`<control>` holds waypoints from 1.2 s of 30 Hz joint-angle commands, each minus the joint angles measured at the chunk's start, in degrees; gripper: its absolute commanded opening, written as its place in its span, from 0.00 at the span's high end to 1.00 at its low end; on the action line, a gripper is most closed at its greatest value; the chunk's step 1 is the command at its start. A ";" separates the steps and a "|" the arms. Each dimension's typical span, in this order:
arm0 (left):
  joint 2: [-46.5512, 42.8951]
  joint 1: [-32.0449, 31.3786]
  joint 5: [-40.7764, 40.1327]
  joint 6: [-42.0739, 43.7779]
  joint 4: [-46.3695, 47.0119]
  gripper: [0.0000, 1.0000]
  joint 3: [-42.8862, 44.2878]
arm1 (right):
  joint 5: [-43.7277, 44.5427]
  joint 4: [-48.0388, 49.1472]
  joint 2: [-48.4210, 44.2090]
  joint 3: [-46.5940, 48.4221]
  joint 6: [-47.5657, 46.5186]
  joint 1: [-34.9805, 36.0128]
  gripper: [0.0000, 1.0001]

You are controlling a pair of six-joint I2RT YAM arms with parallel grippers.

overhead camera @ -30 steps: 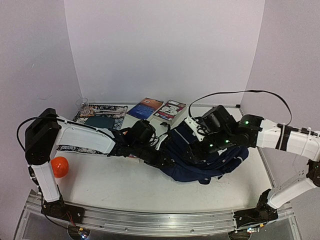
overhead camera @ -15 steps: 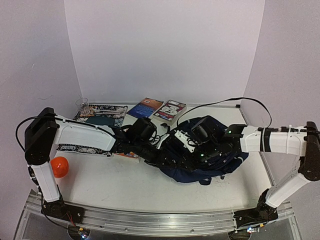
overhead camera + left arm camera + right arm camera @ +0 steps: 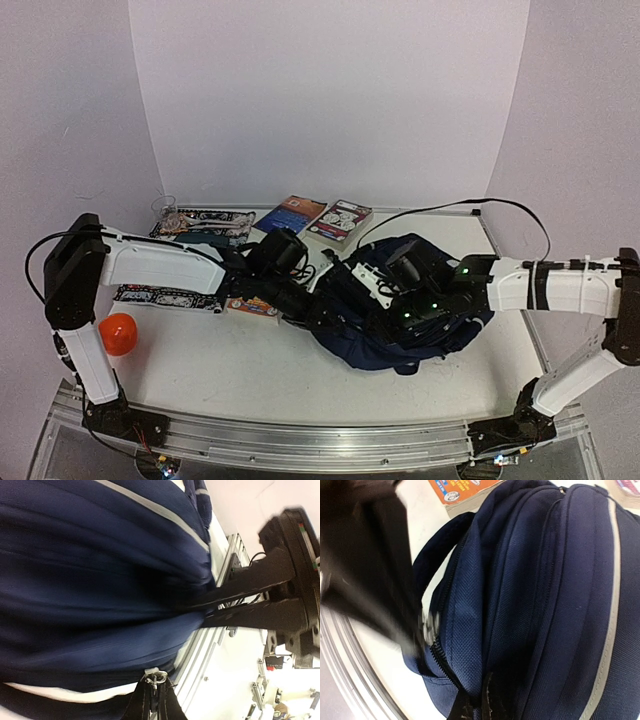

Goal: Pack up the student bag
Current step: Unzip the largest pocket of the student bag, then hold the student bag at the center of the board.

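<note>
The navy student bag [image 3: 420, 335] lies slumped on the table's middle right, its grey stripe showing in both wrist views. From the left, my left gripper [image 3: 325, 305] reaches to the bag's near-left edge. In the left wrist view it [image 3: 156, 692] is shut on a small metal zip pull [image 3: 158, 676] at the bag's seam. My right gripper [image 3: 380, 310] comes in from the right, low over the bag. In the right wrist view it [image 3: 481, 707] is shut on a fold of the bag's fabric [image 3: 535, 595] beside a zipper [image 3: 437, 652]. Its dark fingers [image 3: 240, 596] show in the left wrist view.
An orange ball [image 3: 119, 333] sits at the near left. Two books [image 3: 295, 214] [image 3: 342, 218] and a patterned black mat [image 3: 205, 228] lie along the back. An orange booklet [image 3: 255, 307] lies under the left arm. The table's metal front rail [image 3: 300, 445] runs below.
My right gripper has swung left and down onto the bag and closed on its fabric. The left gripper stays shut and has shifted slightly left with the bag's edge.
</note>
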 commanded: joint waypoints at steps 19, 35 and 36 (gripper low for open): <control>6.91 15.86 -3.04 14.64 -10.76 1.00 6.68 | 7.52 -16.63 -20.78 -2.03 6.28 -0.21 0.98; 3.31 6.01 6.27 0.88 0.13 1.00 7.66 | 3.35 -5.12 -1.69 10.53 7.67 1.31 0.34; 2.99 5.68 6.54 0.34 0.63 1.00 7.76 | 3.97 -5.01 -0.42 11.27 7.88 1.52 0.35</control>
